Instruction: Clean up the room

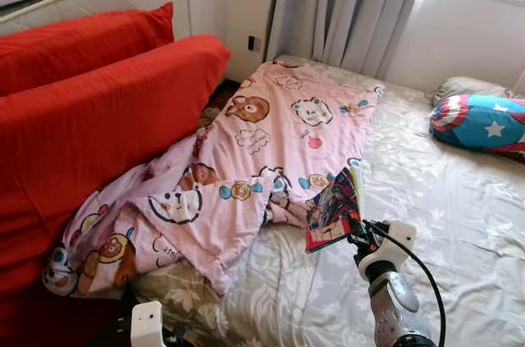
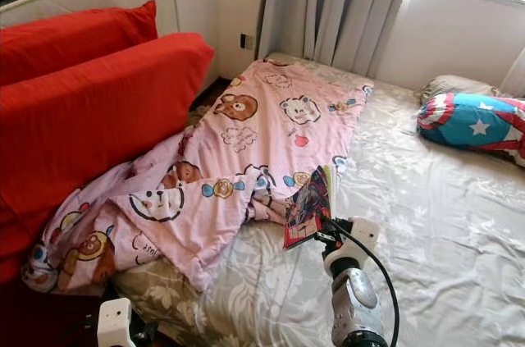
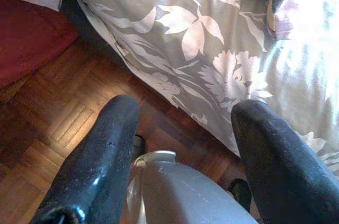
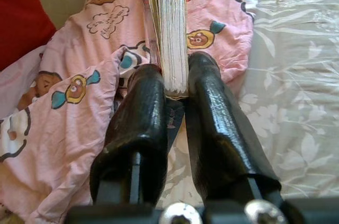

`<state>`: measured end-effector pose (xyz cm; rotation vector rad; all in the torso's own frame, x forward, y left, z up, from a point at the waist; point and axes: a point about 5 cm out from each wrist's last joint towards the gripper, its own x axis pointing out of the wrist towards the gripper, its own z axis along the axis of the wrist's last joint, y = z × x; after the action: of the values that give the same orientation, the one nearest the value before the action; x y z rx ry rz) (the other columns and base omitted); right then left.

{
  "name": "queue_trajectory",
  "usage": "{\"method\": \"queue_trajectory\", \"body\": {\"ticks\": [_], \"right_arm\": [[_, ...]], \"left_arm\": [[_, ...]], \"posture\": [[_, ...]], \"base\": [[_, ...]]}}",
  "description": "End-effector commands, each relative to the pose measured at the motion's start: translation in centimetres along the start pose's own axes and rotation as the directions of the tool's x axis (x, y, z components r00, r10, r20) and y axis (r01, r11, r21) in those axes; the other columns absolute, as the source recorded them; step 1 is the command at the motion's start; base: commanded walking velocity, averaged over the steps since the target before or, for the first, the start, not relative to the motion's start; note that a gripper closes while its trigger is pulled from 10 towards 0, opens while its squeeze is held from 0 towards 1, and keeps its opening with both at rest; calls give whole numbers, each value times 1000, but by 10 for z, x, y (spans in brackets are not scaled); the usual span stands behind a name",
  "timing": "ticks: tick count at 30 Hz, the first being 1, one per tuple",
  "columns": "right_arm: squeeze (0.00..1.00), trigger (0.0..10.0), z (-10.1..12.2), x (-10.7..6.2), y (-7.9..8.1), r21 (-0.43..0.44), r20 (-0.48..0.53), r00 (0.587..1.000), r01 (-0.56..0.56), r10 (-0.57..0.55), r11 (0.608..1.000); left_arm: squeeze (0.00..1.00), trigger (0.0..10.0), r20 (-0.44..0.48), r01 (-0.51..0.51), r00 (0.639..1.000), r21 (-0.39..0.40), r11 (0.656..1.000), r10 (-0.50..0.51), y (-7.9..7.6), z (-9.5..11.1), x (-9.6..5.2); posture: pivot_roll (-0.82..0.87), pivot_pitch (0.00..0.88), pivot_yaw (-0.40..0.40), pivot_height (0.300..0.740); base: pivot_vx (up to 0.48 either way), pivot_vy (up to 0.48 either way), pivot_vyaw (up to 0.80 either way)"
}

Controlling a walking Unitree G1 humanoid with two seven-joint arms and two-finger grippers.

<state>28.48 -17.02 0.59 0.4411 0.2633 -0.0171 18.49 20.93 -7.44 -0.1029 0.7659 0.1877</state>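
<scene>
My right gripper (image 4: 174,83) is shut on a thin book (image 1: 332,207) with a dark, colourful cover, held on edge above the bed. Its page edges (image 4: 173,28) show between the black fingers (image 4: 143,113). The book hangs over the lower edge of a pink cartoon-bear blanket (image 1: 262,150) that lies crumpled across the bed's left half. My left gripper (image 3: 183,128) hangs low beside the bed, open, with nothing between its fingers, above the wooden floor (image 3: 47,123).
The bed (image 1: 459,216) has a grey floral sheet. Two large red cushions (image 1: 90,117) lean at the left. A star-and-stripes pillow (image 1: 484,121) lies at the far right near the curtains (image 1: 353,2). The bed's right half is bare sheet.
</scene>
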Motion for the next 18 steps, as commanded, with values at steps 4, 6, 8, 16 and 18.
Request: {"method": "queue_trajectory", "body": {"ticks": [4, 6, 8, 16, 18], "right_arm": [[0, 10000, 11, 4, -1, -21, 43, 999, 11, -10, 1000], [0, 10000, 11, 4, -1, -22, 44, 999, 12, -11, 1000], [0, 10000, 10, 4, -2, -31, 41, 999, 15, -14, 999], [0, 10000, 9, 3, -3, -39, 33, 999, 25, -23, 999], [0, 10000, 9, 4, -2, -44, 32, 999, 22, -21, 999]], "left_arm": [[0, 10000, -9, 8, 1000, 20, 1000, -7, -6, -4, -1], [0, 10000, -9, 10, 1000, 20, 1000, -9, -6, -4, -1], [0, 10000, -9, 10, 1000, 21, 1000, -10, -6, -4, -1], [0, 10000, -12, 10, 1000, 30, 999, -10, -6, -5, -1], [0, 10000, -14, 14, 1000, 45, 999, -13, -6, -6, -1]], "posture": [[67, 0, -132, 740], [68, 0, -132, 740], [68, 0, -132, 740], [74, 0, -132, 740], [73, 0, -130, 740]], "base": [[0, -86, -708], [0, 0, -712], [0, 0, -706], [0, 0, -709], [0, -154, -712]]}}
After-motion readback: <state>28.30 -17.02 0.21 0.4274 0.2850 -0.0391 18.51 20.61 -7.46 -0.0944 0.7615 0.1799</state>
